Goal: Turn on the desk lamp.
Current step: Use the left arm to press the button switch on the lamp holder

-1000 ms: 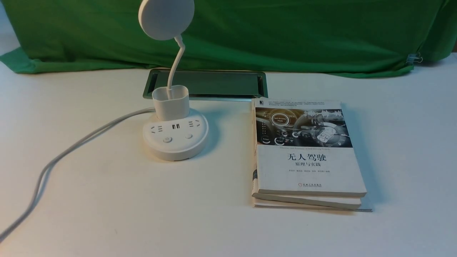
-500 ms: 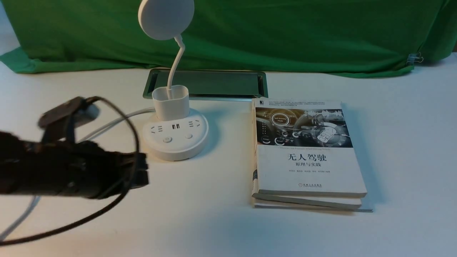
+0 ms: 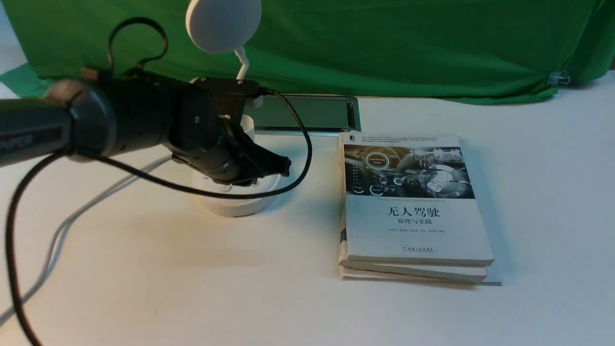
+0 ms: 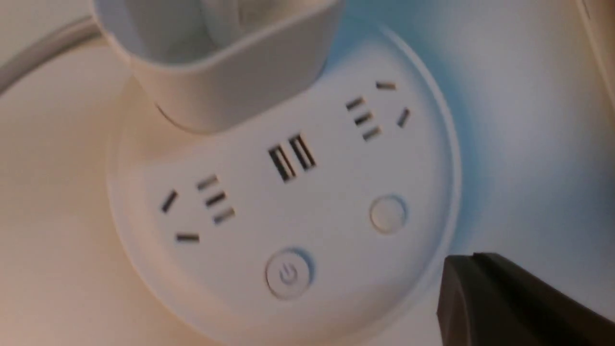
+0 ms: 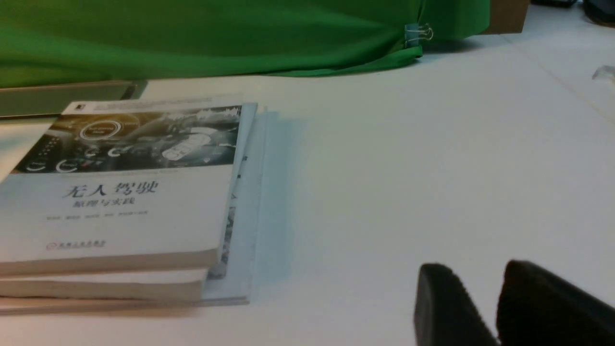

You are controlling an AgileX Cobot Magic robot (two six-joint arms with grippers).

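Where fingers hover, lamp base beneath

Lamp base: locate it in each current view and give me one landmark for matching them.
Front view: the lamp base is left of centre, partly hidden by the left arm.
Left wrist view: it fills the middle.
Right wrist view: not in it.
Shared landmark, front and left wrist only: the power button.

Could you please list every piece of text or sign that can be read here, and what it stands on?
"无人驾驶": top book.
"原理与实践": same cover, beneath it.
"Self-Driving Mode": dial printed on that cover.
Power symbol: button on the lamp base.
Partly hidden "PER": left arm.
Author and publisher lines: too small to read surely.
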